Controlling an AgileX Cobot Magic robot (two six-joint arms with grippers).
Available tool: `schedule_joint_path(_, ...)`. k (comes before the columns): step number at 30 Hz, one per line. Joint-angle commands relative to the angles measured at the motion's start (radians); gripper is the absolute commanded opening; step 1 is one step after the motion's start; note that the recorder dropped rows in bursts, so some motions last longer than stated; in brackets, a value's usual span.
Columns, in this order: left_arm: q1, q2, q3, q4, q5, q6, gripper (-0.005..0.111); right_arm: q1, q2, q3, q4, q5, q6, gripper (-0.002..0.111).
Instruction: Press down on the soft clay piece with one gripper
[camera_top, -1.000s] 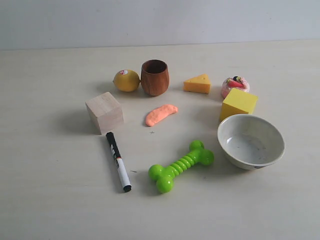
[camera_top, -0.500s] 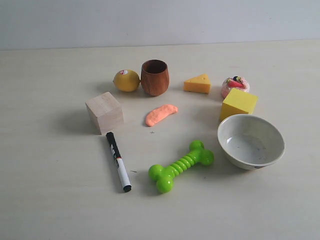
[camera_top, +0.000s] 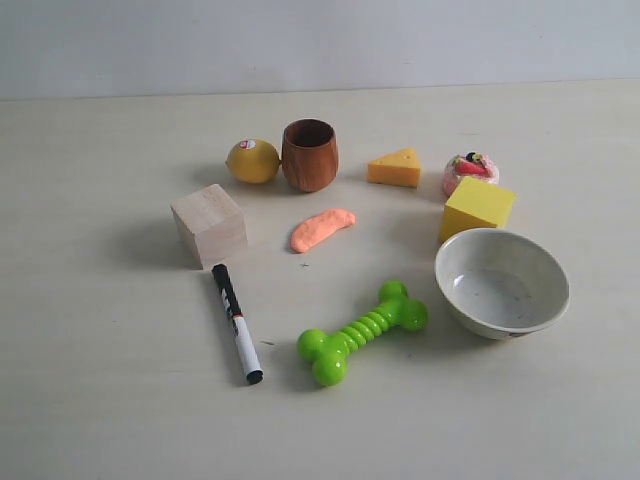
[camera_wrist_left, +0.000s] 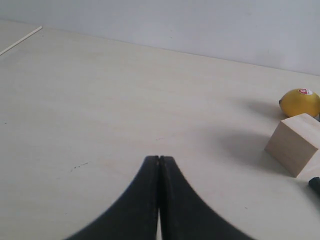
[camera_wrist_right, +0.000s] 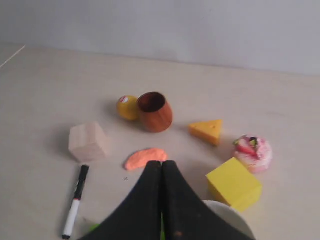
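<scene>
Two grippers: black left gripper (camera_wrist_left: 159, 159) and black right gripper (camera_wrist_right: 161, 164) both sitting clenched, gripping nothing.
Clay location: small salmon-orange soft clay piece (camera_top: 322, 229) lying flat on pale table (camera_top: 100, 380), between brown wooden cup (camera_top: 310, 155) and green ribbed bone toy (camera_top: 362, 331), touching neither.
Handling: likely yielding and denting easily, light, possibly sticking.
Contact spot: aiming at thick middle, pressing straight down with closed tips.
</scene>
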Motion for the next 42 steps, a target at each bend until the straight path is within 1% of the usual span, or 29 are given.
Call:
schedule_joint_path(1,0.001,-0.006,-0.003,0.0,-0.009,-0.004,0.0,0.071,0.169,-0.124,0.025,0.11,-0.026,0.0)
schedule_joint_path(8,0.001,-0.006,-0.003,0.0,-0.009,-0.004,0.0,0.223,0.362,-0.252,-0.02,0.106,-0.008,0.0)
schedule_joint_path(11,0.001,-0.006,-0.003,0.0,-0.009,-0.004,0.0,0.274,0.43,-0.289,-0.077,0.086,0.077,0.0)
schedule_joint_path(15,0.001,-0.006,-0.003,0.0,-0.009,-0.004,0.0,0.328,0.525,-0.326,-0.16,0.083,0.146,0.0)
schedule_joint_path(21,0.001,-0.006,-0.003,0.0,-0.009,-0.004,0.0,0.397,0.667,-0.335,-0.167,0.07,0.19,0.0)
schedule_joint_path(28,0.001,-0.006,-0.003,0.0,-0.009,-0.004,0.0,0.403,0.786,-0.335,-0.126,-0.01,0.19,0.0)
schedule_joint_path(34,0.001,-0.006,-0.003,0.0,-0.009,-0.004,0.0,0.403,0.807,-0.335,-0.113,-0.132,0.19,0.0)
schedule_joint_path(42,0.001,-0.006,-0.003,0.0,-0.009,-0.004,0.0,0.403,0.809,-0.335,-0.113,-0.204,0.19,0.0)
